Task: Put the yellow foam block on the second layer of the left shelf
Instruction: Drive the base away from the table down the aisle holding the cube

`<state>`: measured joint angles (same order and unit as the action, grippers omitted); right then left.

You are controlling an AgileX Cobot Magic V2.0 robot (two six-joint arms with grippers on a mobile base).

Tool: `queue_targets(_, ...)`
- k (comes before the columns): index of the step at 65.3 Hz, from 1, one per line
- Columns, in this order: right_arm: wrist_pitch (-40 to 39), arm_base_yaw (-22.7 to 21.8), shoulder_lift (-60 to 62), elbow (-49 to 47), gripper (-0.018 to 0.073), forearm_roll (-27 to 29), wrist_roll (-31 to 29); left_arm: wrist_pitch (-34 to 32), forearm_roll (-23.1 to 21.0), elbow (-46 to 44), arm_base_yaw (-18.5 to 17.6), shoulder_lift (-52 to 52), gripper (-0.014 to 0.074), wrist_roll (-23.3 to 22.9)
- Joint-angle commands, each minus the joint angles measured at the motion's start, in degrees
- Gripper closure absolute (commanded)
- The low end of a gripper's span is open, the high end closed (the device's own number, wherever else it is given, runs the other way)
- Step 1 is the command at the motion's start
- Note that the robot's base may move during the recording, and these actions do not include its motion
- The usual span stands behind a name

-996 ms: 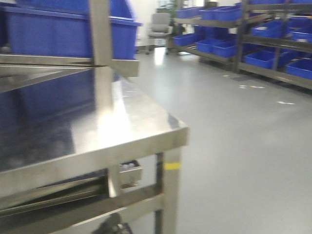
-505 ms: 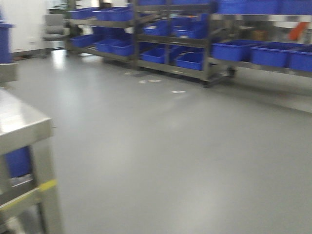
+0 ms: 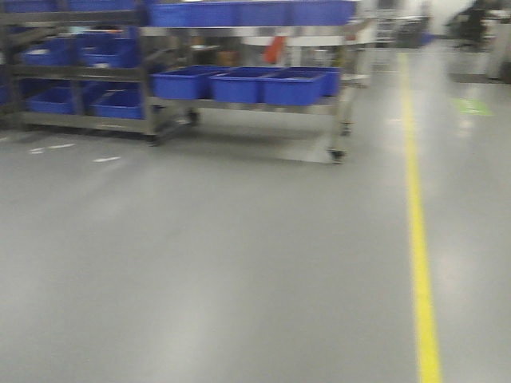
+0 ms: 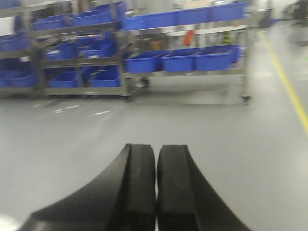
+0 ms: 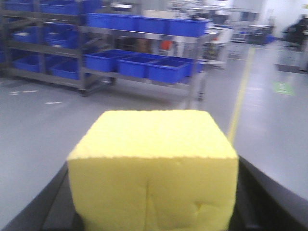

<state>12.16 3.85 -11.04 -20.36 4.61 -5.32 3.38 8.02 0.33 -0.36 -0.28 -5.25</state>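
The yellow foam block (image 5: 153, 168) fills the lower middle of the right wrist view, held between the two black fingers of my right gripper (image 5: 153, 192), which is shut on it above the grey floor. My left gripper (image 4: 156, 187) shows in the left wrist view with its two black fingers (image 4: 139, 183) pressed together, holding nothing. Metal shelf racks with blue bins (image 3: 239, 84) stand across the floor ahead; they also show in the left wrist view (image 4: 187, 60) and the right wrist view (image 5: 144, 67). Neither gripper shows in the front view.
Grey floor lies ahead. A yellow floor line (image 3: 419, 239) runs along the right. More racks with blue bins (image 3: 72, 88) stand at the left. A green floor mark (image 3: 473, 105) lies at the far right. The view is motion-blurred.
The front view has swung to the right: the steel table at the left has left the frame, and the yellow floor line has come into view.
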Motion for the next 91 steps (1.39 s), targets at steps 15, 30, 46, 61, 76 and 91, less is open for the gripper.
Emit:
queue_targets(15,-5.5,-0.4,-0.5,-1.6,0.0096,0.2,-0.4,-4.7,-0.4,1.4,-0.2,-1.2,0.046,-0.3)
queue_targets(30,-5.5,-0.4,-0.5,-1.6,0.0096,0.2,-0.4,-4.7,-0.4,1.4,-0.2,-1.2,0.046,-0.3)
queue_targets(46,-5.5,-0.4,-0.5,-1.6,0.0096,0.2,-0.4,-4.7,-0.4,1.4,-0.2,-1.2,0.046,-0.3)
queue_targets(61,-5.5,-0.4,-0.5,-1.6,0.0096,0.2,-0.4,-4.7,-0.4,1.4,-0.2,-1.2,0.046,-0.3)
queue_targets(76,-5.5,-0.4,-0.5,-1.6,0.0096,0.2,-0.4,-4.7,-0.4,1.4,-0.2,-1.2,0.046,-0.3)
queue_targets(91,-5.5,-0.4,-0.5,-1.6,0.0096,0.2,-0.4,-4.7,-0.4,1.4,-0.2,-1.2,0.046,-0.3)
